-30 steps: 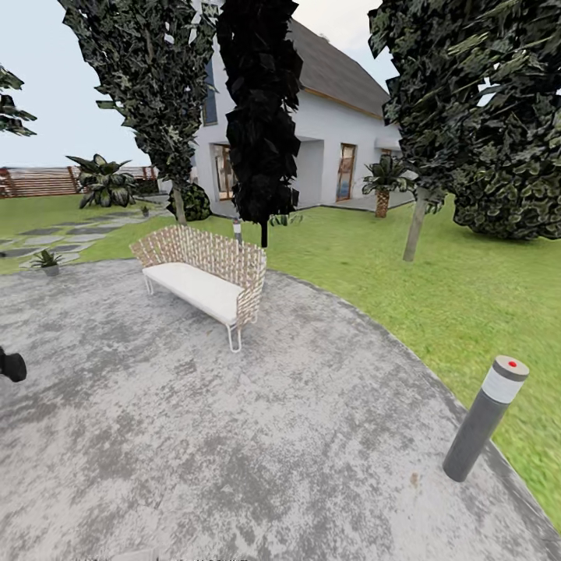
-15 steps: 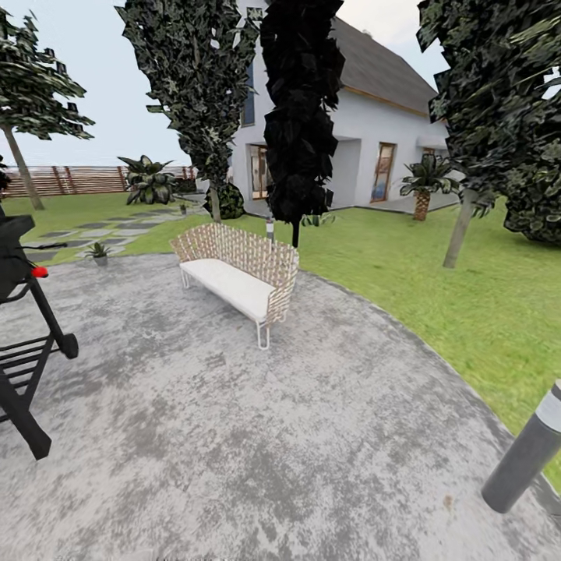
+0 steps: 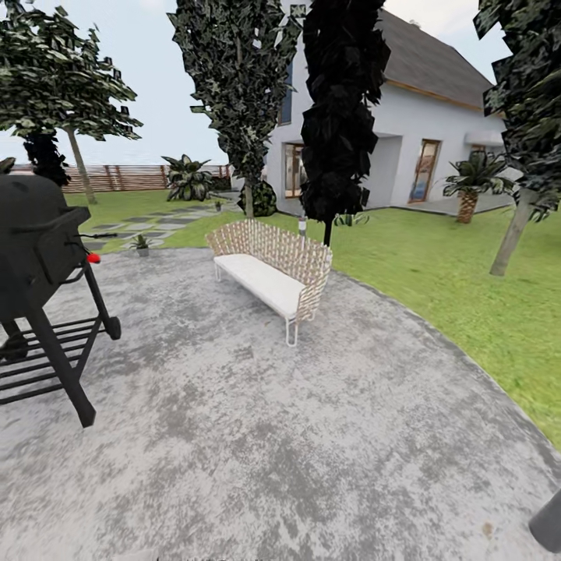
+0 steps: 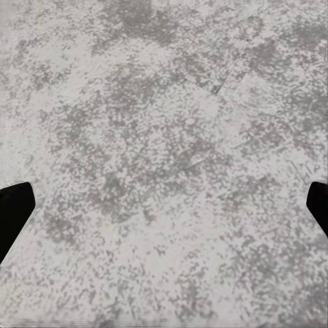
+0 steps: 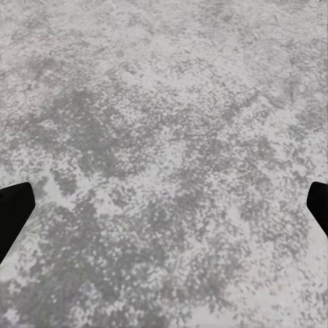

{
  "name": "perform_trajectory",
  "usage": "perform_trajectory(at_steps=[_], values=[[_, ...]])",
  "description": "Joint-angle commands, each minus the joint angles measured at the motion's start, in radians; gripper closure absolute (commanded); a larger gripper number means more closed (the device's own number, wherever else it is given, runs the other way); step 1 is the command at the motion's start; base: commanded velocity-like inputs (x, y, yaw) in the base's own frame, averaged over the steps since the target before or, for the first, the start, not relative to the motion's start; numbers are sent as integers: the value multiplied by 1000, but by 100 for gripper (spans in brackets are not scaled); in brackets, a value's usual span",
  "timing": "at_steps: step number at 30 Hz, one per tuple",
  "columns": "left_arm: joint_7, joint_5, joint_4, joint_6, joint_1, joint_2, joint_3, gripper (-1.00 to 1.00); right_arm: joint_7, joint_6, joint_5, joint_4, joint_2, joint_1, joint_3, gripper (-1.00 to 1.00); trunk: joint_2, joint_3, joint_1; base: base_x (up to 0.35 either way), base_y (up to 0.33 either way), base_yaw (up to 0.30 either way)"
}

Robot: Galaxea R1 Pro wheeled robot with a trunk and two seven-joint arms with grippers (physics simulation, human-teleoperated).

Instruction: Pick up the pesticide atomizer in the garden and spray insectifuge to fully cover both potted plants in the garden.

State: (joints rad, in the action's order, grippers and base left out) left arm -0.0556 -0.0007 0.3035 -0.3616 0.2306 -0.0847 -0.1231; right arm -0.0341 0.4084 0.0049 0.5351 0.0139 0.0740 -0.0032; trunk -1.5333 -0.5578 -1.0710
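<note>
One potted plant (image 3: pixel 141 244), a small low rosette in a dark pot, sits at the far left rim of the round grey patio (image 3: pixel 257 436). A second tiny potted plant (image 3: pixel 217 205) stands farther off among the stepping stones (image 3: pixel 148 226) on the lawn. The pesticide atomizer is out of view. In the left wrist view my left gripper (image 4: pixel 164 205) is open over bare paving, dark fingertips (image 4: pixel 14 212) far apart. The right wrist view has my right gripper (image 5: pixel 164 205) open too, above the same grey paving.
A black wheeled grill (image 3: pixel 39 265) with a small red-tipped part (image 3: pixel 93 258) stands close at the left. A wicker bench (image 3: pixel 269 269) sits mid-patio before tall dark trees (image 3: pixel 343 117). A grey bollard (image 3: pixel 549 522) cuts the lower right corner. House (image 3: pixel 436 148), fence (image 3: pixel 132 178) behind.
The head view has swung left, so the whole scene shifted right. The grill has come further into view and the bollard has slid to the bottom right corner.
</note>
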Motion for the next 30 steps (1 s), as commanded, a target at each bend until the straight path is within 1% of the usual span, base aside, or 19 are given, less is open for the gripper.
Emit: perform_trajectory(at_steps=[1, 6, 9, 11, 14, 20, 30], values=[[-3, 0, -1, -3, 1, 0, 0, -100, -3, 3, 1, -1, 0, 0, 1, -100, -8, -5, -4, 0, 0, 279], [-3, -2, -2, -3, 1, 3, 0, -100, -1, 3, 3, -1, 1, 1, 5, -100, -43, -22, -23, 0, 0, 279], [-3, -2, -2, -3, 1, 4, 0, -100, 2, 3, 26, -2, 6, 0, 7, -100, -64, -33, -35, 0, 0, 226], [-3, -2, -2, -3, 1, 5, 0, -100, 3, 3, 52, -2, 8, 0, 7, -100, -78, -40, -42, 0, 0, 109], [-3, -2, -2, -3, 1, 5, 0, -100, 1, 4, 110, -4, 9, 0, 7, -100, -99, -50, -54, 0, 0, 37], [-3, -2, -2, -3, 1, 6, 0, -100, -1, 4, 125, -4, 9, 0, 2, -100, -141, -69, -77, 0, 0, 6], [-3, -3, -2, -3, 1, 7, 2, -100, -2, 3, 124, -3, 9, 0, -2, -100, -211, -100, -115, 0, 0, 0]])
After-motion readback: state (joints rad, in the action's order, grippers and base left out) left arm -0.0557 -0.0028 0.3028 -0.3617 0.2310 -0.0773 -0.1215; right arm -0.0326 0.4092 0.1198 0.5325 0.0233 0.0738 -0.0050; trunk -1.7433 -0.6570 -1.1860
